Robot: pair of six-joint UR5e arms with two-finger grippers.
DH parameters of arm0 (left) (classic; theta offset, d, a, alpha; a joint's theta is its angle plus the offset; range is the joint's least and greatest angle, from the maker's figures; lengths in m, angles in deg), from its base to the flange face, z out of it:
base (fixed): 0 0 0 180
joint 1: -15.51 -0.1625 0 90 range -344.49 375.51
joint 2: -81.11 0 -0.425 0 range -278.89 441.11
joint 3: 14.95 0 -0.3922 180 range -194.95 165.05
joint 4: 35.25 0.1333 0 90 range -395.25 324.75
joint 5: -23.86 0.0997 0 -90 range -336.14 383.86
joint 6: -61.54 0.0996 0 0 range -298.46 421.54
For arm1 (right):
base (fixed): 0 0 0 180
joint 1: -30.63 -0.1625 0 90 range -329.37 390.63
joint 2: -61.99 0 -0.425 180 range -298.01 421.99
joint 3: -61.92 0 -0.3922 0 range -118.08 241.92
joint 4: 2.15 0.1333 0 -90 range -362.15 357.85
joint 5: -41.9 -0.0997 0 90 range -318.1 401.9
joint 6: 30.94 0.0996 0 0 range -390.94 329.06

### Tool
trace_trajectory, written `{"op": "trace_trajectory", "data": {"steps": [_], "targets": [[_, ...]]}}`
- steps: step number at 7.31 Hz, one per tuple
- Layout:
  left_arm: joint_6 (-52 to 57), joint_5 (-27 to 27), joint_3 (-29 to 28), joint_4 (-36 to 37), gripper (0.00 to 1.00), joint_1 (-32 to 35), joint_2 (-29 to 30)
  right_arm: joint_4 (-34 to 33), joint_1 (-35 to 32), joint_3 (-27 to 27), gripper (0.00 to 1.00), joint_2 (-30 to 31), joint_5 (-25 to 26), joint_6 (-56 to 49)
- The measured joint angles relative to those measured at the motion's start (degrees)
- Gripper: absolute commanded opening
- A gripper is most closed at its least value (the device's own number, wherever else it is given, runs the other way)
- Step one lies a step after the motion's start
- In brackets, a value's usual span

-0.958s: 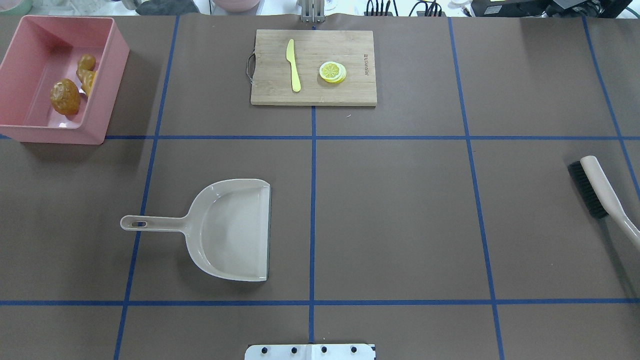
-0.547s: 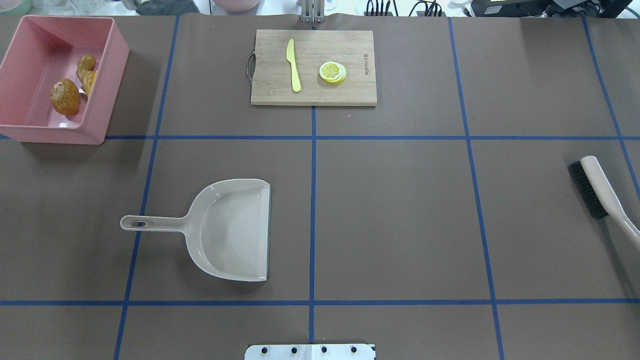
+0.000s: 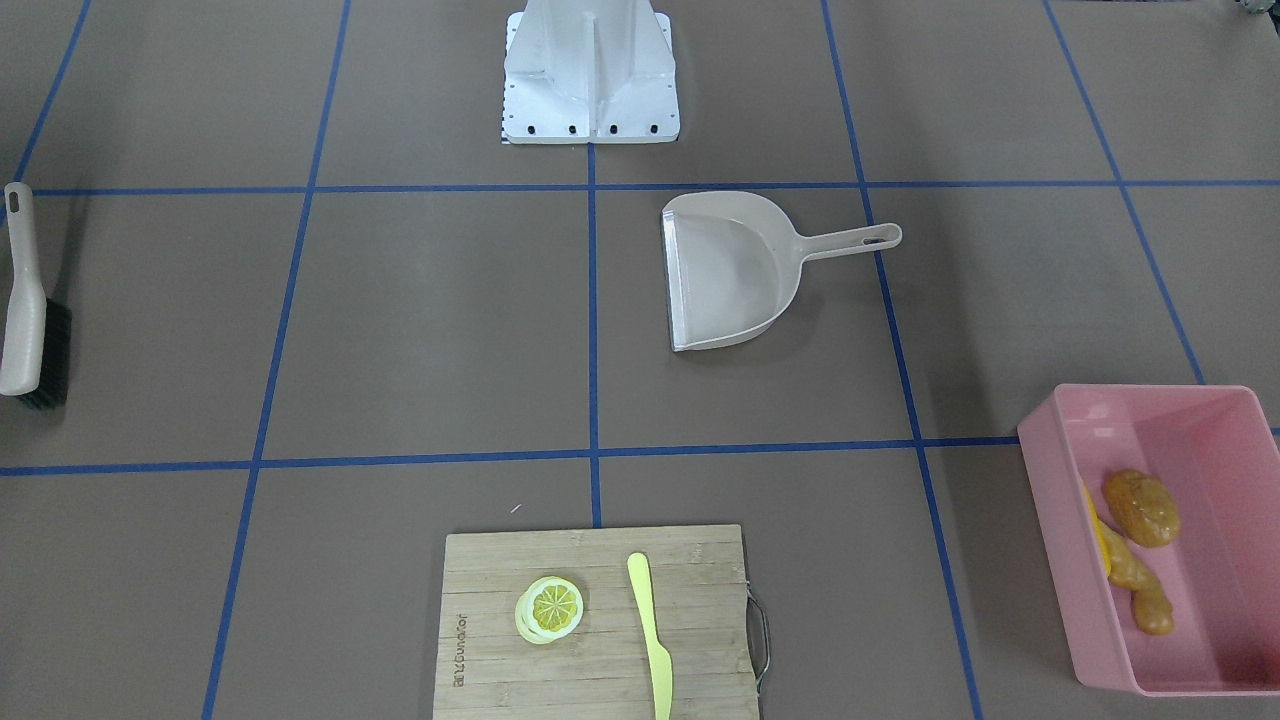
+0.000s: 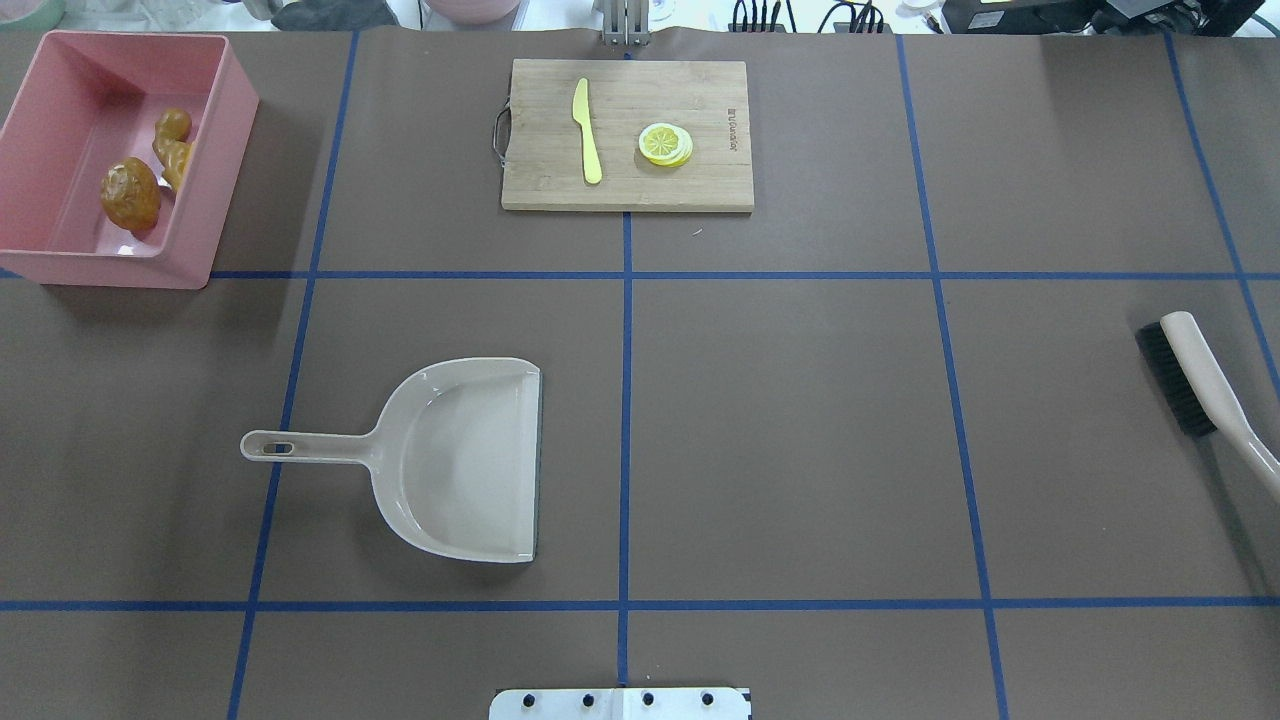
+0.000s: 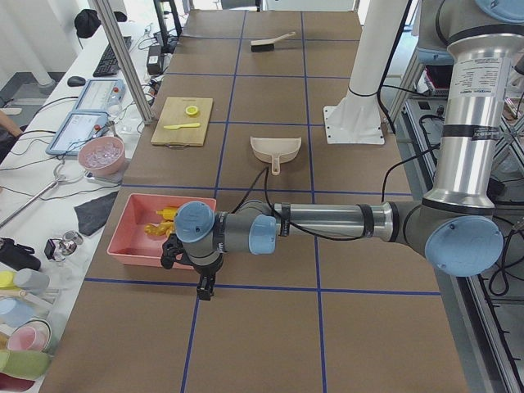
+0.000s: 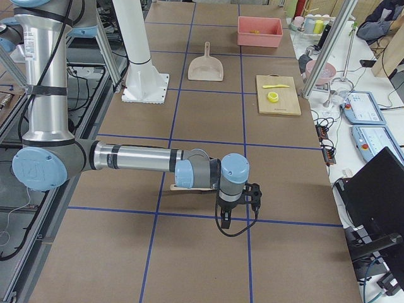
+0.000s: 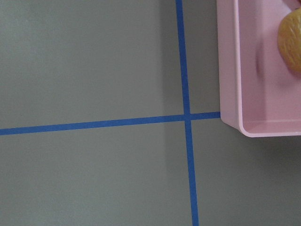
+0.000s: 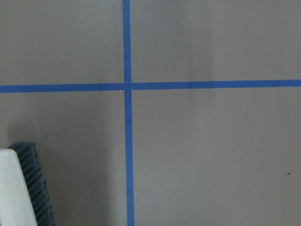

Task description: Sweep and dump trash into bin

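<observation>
The pink bin point(image 4: 195, 215) stands at the table's far left corner. In it lie the brown potato lump point(image 4: 130, 192) and the tan ginger root point(image 4: 174, 145). A sliver of the yellow corn cob point(image 3: 1098, 535) shows against the bin's wall in the front-facing view. The left gripper point(image 5: 203, 288) hangs beside the bin point(image 5: 139, 254), over bare table; I cannot tell whether it is open or shut. The right gripper point(image 6: 226, 222) hangs near the brush at the table's right end; I cannot tell its state either. The left wrist view shows the bin's corner point(image 7: 230, 70) and no fingers.
An empty beige dustpan point(image 4: 460, 460) lies left of centre, handle pointing left. A beige brush point(image 4: 1195, 375) with black bristles lies at the right edge. A wooden cutting board point(image 4: 700, 180) at the back middle holds a yellow-green knife point(image 4: 587, 130) and a lemon slice point(image 4: 665, 143).
</observation>
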Motion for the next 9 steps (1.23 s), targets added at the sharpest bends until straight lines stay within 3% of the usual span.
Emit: {"op": "trace_trajectory", "data": {"steps": [9], "targets": [[0.1,-0.5,0.5,-0.3,0.98,0.0,-0.7,0.0,-0.1,0.1,1.00,0.1,0.0,0.0]]}}
